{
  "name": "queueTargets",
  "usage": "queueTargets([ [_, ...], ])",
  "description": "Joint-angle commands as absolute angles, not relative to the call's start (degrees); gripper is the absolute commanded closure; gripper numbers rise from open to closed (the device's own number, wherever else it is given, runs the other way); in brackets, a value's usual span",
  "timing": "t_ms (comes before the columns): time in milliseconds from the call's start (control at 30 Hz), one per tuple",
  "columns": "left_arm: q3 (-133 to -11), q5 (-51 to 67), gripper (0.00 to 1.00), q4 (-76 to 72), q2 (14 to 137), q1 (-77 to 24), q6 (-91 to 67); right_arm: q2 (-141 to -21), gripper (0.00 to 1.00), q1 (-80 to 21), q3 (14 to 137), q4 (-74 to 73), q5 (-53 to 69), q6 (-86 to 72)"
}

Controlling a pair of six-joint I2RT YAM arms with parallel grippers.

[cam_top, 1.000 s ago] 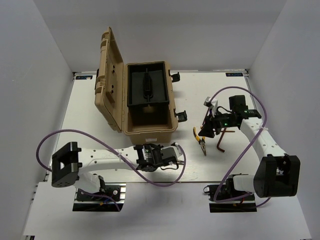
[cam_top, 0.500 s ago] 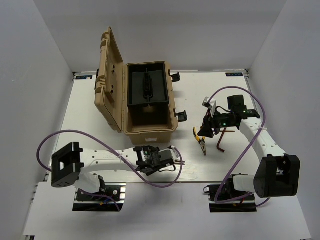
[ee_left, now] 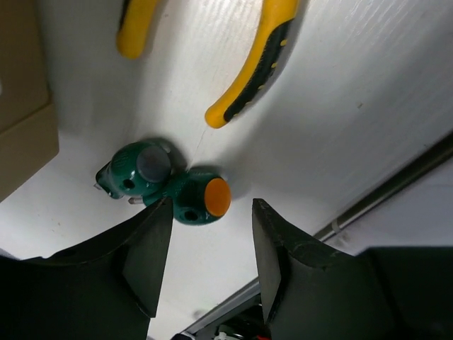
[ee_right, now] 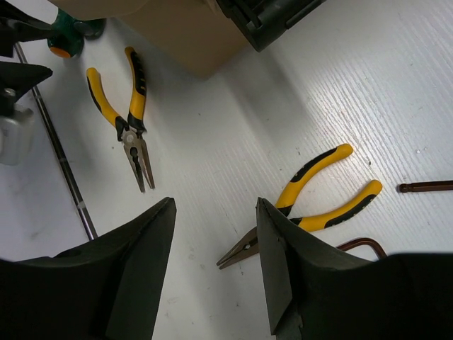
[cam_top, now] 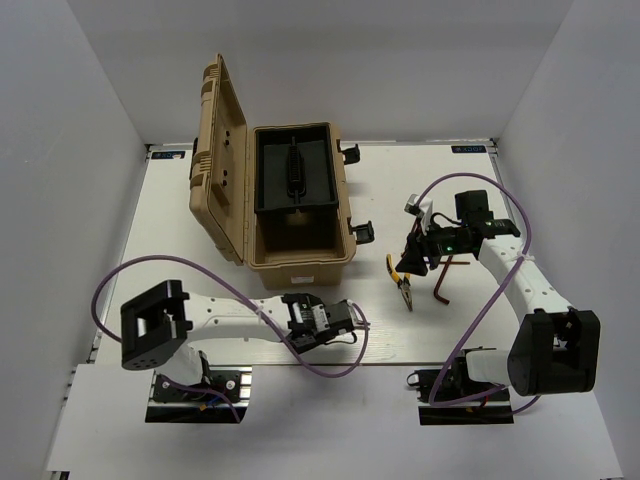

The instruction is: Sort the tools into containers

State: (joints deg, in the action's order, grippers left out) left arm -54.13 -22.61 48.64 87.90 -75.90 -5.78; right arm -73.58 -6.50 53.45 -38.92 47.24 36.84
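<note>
Two stubby green screwdrivers lie touching each other on the white table, one with a grey end and one with an orange end. My left gripper stands open just short of them, nothing between its fingers. Past them lie yellow-and-black pliers. My right gripper hangs open above a second pair of pliers, holding nothing. Two dark hex keys lie to its right, both showing in the top view.
An open tan toolbox with a black tray stands at the table's middle left, its lid raised to the left. A metal rail runs along the table's near edge. Purple cables loop beside both arms.
The left arm has moved lower towards the table, and its jaws have widened. The right arm has barely moved.
</note>
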Motion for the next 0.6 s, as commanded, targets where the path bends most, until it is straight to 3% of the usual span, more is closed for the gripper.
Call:
queueTargets([
  [0,-56.2,-22.8,0.41,48.6,89.9,-75.7,-2.7,-72.4,0.44,-6.6,52.9,-37.9,47.8,37.5],
  [467,-58.0,-27.9,0.41,50.8,95.6,-75.1,-3.3,-72.4,0.44,-6.5,52.8,-38.3,48.3,38.4],
  [567,-60.2,-29.4,0.33,53.6,97.5,-75.1,-4.0,-72.2,0.44,-6.6,52.7,-38.5,48.4,38.5],
])
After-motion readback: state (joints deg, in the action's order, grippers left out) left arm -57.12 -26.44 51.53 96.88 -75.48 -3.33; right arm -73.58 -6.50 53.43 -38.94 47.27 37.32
